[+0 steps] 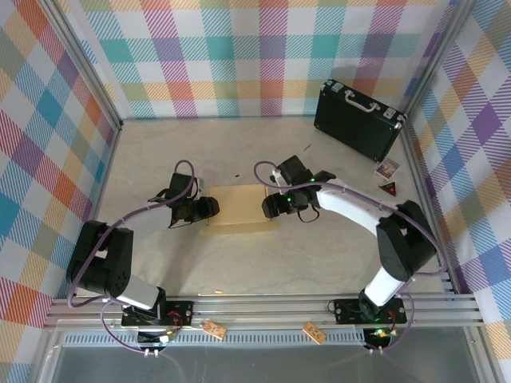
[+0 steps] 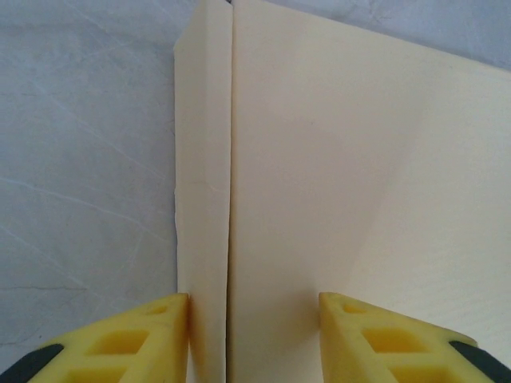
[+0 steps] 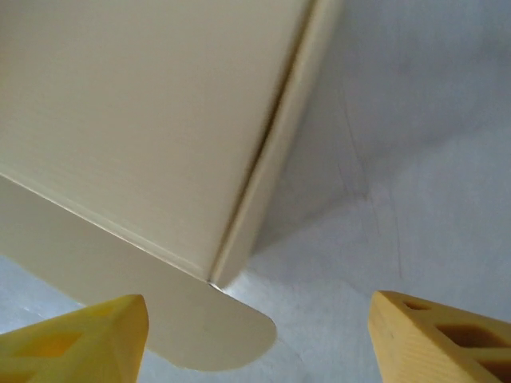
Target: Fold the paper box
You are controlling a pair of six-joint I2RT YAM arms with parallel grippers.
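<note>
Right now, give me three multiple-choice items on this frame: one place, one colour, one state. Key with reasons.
1. Where is the paper box?
A. between the left gripper and the right gripper
B. in the far left corner
C. against the far wall

2. What colour are the fingertips?
A. red
B. yellow
C. black

3. What is the right gripper's state?
A. shut on the box
B. shut on nothing
C. open

Key:
1 A, the top view shows a gripper at each side edge of the box.
2 B, both wrist views show yellow tips.
3 C, its fingers stand wide apart with nothing pinched.
</note>
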